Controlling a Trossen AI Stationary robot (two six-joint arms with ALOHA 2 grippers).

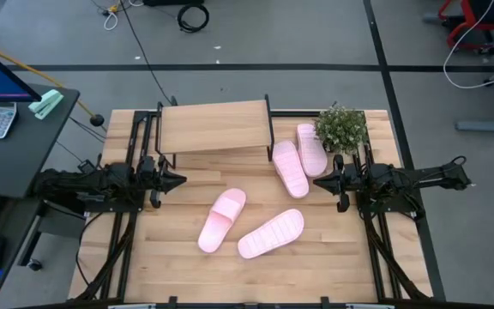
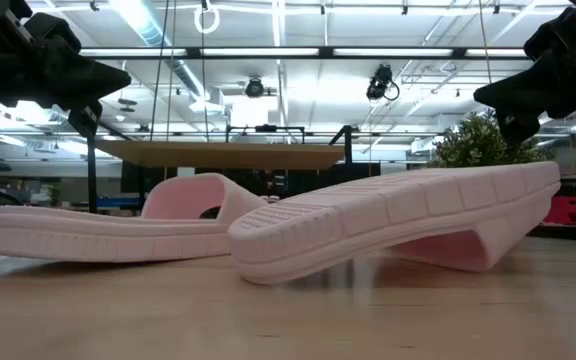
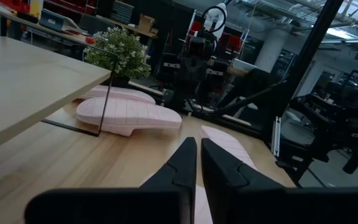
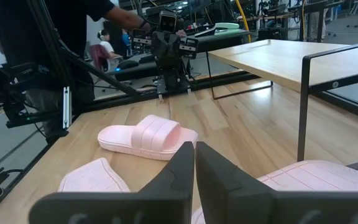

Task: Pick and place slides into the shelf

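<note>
Four slides lie on the tabletop, none on the shelf [image 1: 215, 126] yet. Nearest the shelf: two side by side just off its right end, beside a potted plant [image 1: 342, 127], one sole-up [image 1: 290, 168], the other [image 1: 311, 148] touching it. Farther out from the shelf's front edge: an upright slide [image 1: 222, 220], long axis angled toward the shelf, and an upside-down slide [image 1: 271, 233] lying more crosswise. Left gripper [image 1: 177, 180] hovers empty with fingers pinched narrow, just off the shelf's front left corner; right gripper [image 1: 322, 183] likewise empty and narrow, beyond the shelf's right end. Probably closest pairing: right gripper to the sole-up slide just beside it; upright slide sits between both arms, a little nearer the left.
</note>
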